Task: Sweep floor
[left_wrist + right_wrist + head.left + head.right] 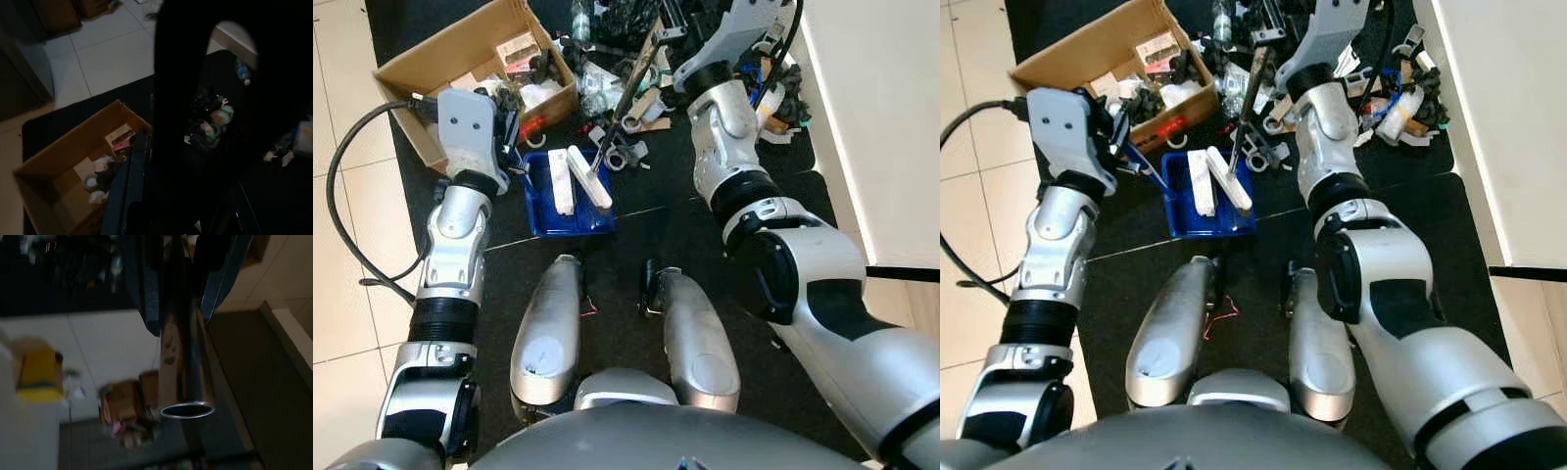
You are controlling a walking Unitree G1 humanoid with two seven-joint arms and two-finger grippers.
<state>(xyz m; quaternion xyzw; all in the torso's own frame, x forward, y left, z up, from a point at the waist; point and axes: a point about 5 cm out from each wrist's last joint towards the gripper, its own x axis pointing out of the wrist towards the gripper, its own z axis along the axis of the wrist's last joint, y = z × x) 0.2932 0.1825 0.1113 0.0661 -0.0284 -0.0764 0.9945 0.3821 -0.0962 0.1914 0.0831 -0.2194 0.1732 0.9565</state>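
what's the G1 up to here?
Sweeping up on the black mat. The left gripper holds a blue dustpan flat on the mat; one white piece already lies in it. The right gripper is shut on a metal broom handle, with the brush end at the dustpan's mouth. A heap of clutter lies beyond the pan, next to an open cardboard box of odds and ends.

clutter pile (pixel 636 59) ahead, cardboard box (pixel 470 69) left
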